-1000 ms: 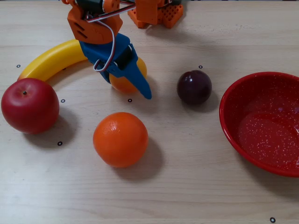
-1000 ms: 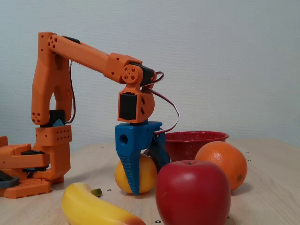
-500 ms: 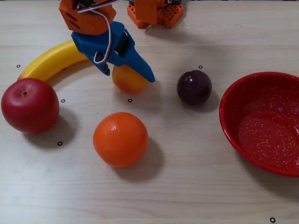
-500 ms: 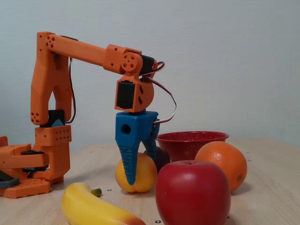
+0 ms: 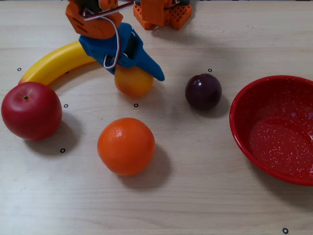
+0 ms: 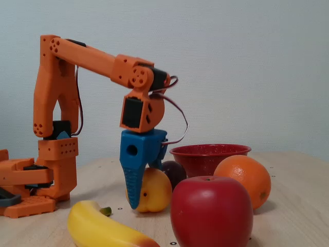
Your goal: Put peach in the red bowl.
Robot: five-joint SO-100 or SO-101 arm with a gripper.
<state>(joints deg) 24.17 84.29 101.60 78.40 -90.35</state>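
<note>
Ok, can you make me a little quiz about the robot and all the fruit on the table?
1. True or false: the peach already lies in the red bowl.
2. Which fruit is the hand around? A) orange B) peach C) plum
3. Fill in: in the top-down fixed view, the fruit at the far left edge is the red ____.

Key:
1. False; the bowl holds no fruit.
2. B
3. apple
</note>
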